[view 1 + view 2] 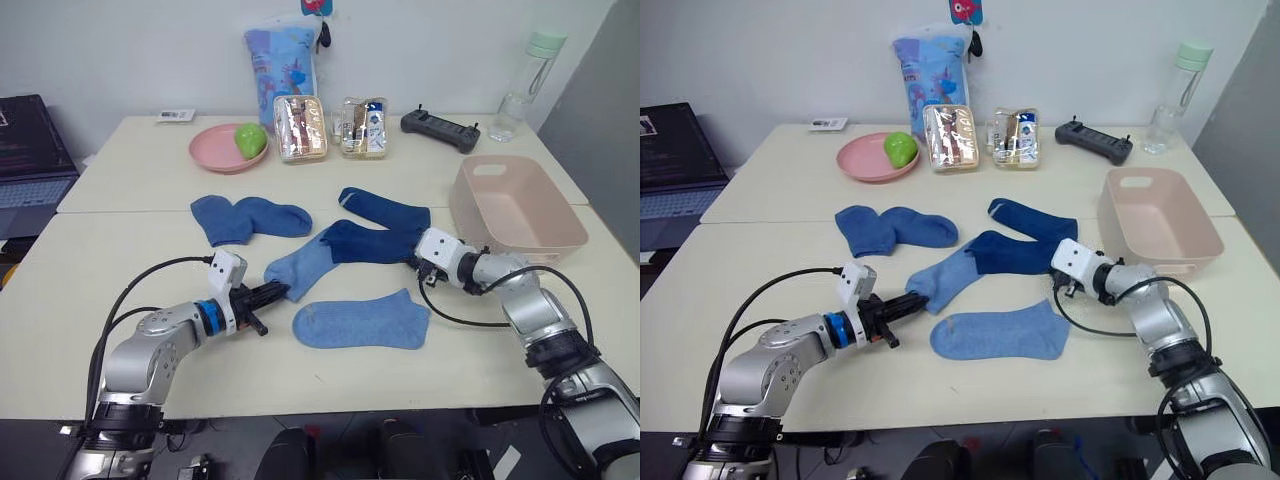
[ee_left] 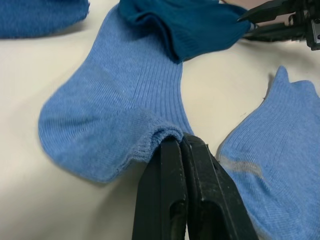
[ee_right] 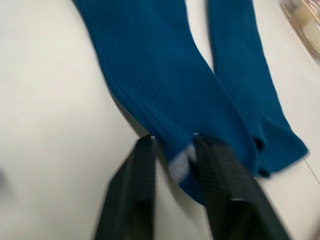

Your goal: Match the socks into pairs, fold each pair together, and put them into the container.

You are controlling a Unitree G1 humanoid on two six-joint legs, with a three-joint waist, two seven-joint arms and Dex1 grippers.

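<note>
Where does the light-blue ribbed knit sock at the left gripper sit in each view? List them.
Left eye view: light-blue ribbed knit sock at table centre, edge pinched by left gripper.
Right eye view: same spot, centre-left.
Left wrist view: across the middle, reaching the fingers.
Right wrist view: not this sock.
Shared landmark: dark navy sock overlapping its far end.

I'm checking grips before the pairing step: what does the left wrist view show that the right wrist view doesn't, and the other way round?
Left wrist view alone: the left gripper shut on the cuff of the light blue sock, with a second light blue sock beside it.

Right wrist view alone: the right gripper, fingers apart around the toe end of the dark blue sock, another dark blue sock alongside.

Both: the cream table and a dark blue sock.
</note>
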